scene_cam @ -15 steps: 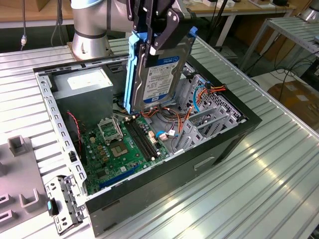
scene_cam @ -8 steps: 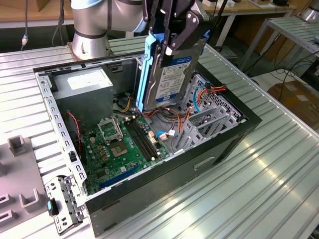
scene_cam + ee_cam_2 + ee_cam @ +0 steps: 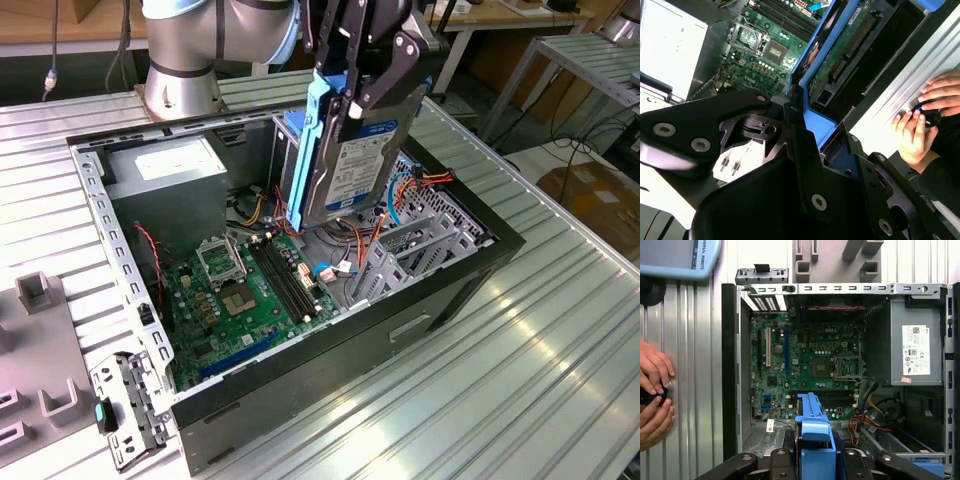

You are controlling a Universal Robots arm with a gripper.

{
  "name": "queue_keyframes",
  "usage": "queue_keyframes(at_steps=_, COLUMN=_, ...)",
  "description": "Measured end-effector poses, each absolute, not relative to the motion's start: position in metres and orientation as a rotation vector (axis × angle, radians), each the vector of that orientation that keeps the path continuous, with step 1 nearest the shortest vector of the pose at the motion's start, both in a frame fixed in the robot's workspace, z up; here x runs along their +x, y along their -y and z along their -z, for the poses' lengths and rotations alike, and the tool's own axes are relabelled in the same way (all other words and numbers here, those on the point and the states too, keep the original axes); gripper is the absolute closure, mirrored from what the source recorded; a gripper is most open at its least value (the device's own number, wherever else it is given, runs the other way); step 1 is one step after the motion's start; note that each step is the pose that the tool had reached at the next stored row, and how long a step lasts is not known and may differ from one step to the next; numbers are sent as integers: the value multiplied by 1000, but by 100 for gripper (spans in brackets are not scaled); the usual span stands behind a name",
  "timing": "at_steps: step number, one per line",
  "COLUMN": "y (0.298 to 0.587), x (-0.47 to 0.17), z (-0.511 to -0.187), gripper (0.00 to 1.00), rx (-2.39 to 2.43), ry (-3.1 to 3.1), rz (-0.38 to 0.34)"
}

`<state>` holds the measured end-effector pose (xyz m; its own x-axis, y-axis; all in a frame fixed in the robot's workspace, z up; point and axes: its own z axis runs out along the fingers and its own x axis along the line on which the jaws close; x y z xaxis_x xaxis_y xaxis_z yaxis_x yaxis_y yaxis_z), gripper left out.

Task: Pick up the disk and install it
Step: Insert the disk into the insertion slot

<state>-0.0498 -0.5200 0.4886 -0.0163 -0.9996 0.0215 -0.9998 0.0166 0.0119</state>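
My pincer (image 3: 362,90) is clamped on the disk (image 3: 352,165), gripping it by the top end, with the fingers across the blue plastic rails that frame it. The disk hangs on end, label side facing the exterior view's right. It is inside the outline of the open computer case (image 3: 350,350), which lies on its side on the ribbed metal worktop (image 3: 500,400).

So the pick-up is done: nothing but my grip carries the disk, and it is clear of the worktop.

The install is not done. The disk stands upright in the middle of the case, between the green circuit board (image 3: 240,300) and the grey metal bay frame (image 3: 425,235) at the exterior view's right end, and it is not lying in that frame. Its lower end is close to the orange and red cables (image 3: 420,180). I cannot tell whether it touches them or the case floor. The grey power box (image 3: 165,175) sits well apart, at the far corner.

In the first wrist view a person's hands (image 3: 655,372) rest on the worktop beside the case, closed around something small and dark, outside the case wall and away from the disk.
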Motion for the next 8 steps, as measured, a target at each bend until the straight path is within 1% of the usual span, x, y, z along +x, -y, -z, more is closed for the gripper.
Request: queue_keyframes(at_steps=8, y=544, x=-47, z=-485, gripper=63, rx=2182, ry=2218, rz=-21)
